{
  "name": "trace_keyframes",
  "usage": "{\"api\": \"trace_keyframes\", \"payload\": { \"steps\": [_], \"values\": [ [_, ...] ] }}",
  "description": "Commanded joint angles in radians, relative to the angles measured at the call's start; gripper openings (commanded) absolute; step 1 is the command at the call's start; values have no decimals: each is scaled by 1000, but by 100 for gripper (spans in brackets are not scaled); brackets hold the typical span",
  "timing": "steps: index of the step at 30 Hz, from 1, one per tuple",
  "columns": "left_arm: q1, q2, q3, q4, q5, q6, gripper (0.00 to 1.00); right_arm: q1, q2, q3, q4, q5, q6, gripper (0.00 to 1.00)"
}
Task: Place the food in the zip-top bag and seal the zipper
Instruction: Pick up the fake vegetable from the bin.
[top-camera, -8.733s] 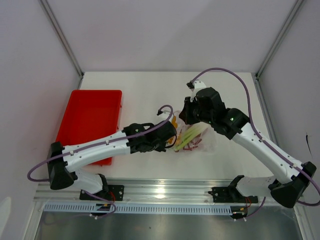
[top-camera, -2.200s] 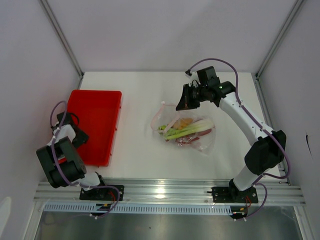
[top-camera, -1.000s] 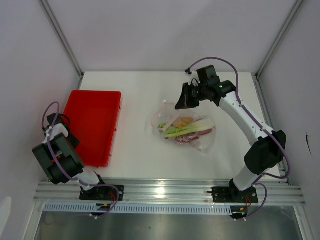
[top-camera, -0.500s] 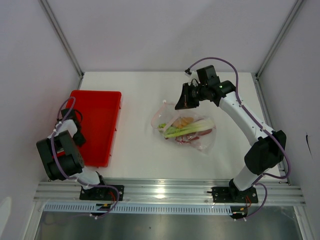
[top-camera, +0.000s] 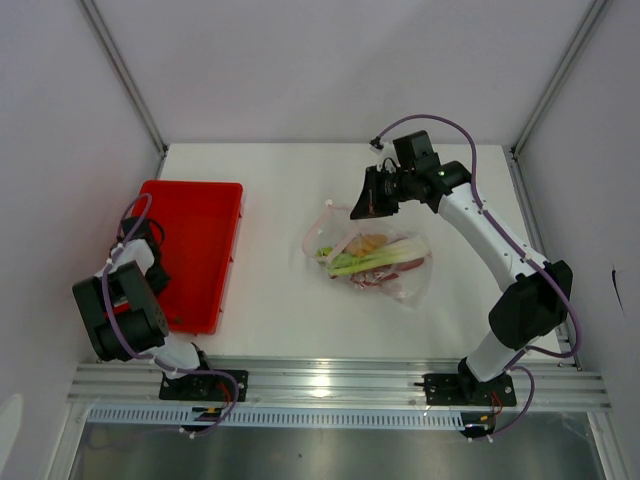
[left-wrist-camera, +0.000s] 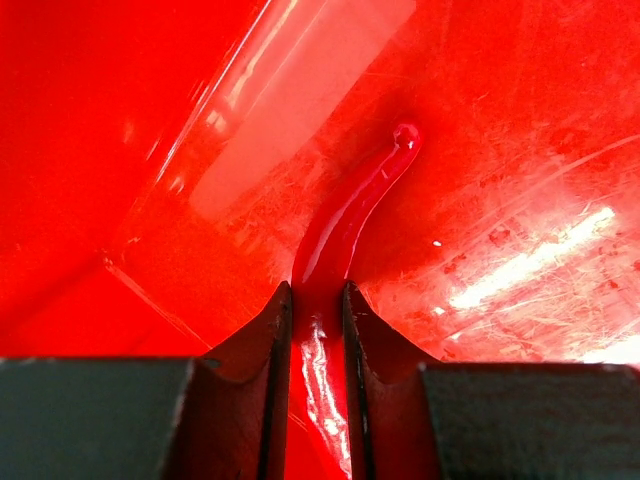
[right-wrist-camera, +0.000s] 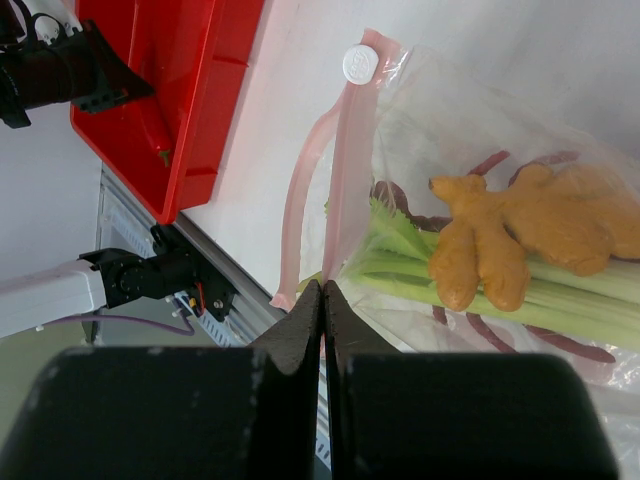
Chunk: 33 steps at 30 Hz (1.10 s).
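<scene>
The left gripper is reaching down inside the red tray, whose hard plastic floor is shining and showing fine scratches. Its dark fingers are pinching the chili, a glossy red toy that is curving upward from between them and ending in a small rounded knob. On the white table, well apart from the tray, the bag is lying flat, its clear, floppy film wrinkling over the food inside. A yellow-orange piece, lumpy and branching like ginger root, is resting across light green ribbed stalks. The zipper, a thin pink-red strip, is running along the bag's tray-side edge and bowing apart there, with a round white slider sitting at its far end. The right gripper is hanging over the bag's far edge with its fingers pressed together; whether any film is caught between them cannot be told.
</scene>
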Motion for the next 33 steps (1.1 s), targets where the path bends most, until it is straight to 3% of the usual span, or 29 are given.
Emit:
{"api": "trace_keyframes", "payload": {
  "steps": [1,6,13,20,24,28,33],
  "values": [
    [1,-26,-2,20,24,20,1,0,-28,47,7,1,-14,0],
    [0,-64,64,-17,87,-32,0,2,-34,47,7,2,-12,0],
    [-41,-107,335,-128,173,-162,1,24,-34,39,9,23,-9,0],
    [-160,-219,374,-76,334,-227,0,35,-28,13,6,63,46,0],
    [-317,-291,366,-11,391,-299,1,49,-9,21,-23,91,50,0],
    [-466,-424,297,120,361,-380,1,86,8,29,-48,105,53,0],
    [-726,-547,195,194,164,-477,0,135,-101,-129,91,93,118,0]
  ]
}}
